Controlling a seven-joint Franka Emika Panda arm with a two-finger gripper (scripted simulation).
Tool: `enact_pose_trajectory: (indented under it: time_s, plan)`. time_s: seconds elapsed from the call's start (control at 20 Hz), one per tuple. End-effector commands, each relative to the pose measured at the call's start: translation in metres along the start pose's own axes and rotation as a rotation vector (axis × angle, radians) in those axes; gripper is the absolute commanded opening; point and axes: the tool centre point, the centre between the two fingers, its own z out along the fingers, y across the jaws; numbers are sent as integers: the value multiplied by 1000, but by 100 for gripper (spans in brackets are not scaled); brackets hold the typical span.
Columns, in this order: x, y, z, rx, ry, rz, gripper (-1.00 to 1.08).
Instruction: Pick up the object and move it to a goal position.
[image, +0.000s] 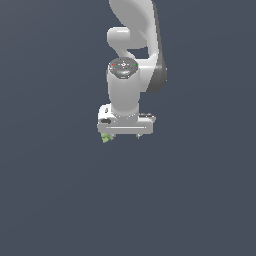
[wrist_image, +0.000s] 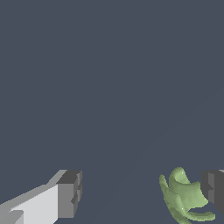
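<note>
The light-green lumpy object (wrist_image: 183, 199) sat between the claw's fingers, right beside one dark pad (wrist_image: 213, 190) and well apart from the other. In the exterior view it (image: 106, 138) peeked out beneath the claw (image: 122, 135), whose fingers stood spread wide over the plain grey surface (image: 50, 200).

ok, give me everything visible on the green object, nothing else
The green object is a small, light-green, glossy lump with curled, folded lobes, far smaller than the gripper. In the wrist view it sits between the open fingers, close beside one dark fingertip; contact cannot be confirmed. The other fingertip is well clear. In the exterior view it peeks out under the gripper's edge on the exterior view's left.
</note>
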Motion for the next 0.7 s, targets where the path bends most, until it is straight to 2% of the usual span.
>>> enact_pose_trajectory:
  time_s: [0.0, 0.4, 0.65]
  plan:
    - [0, 0, 0, 0, 0, 0, 100]
    - [4, 27, -11, 6, 27, 32, 100]
    - [3, 27, -11, 5, 27, 30, 100]
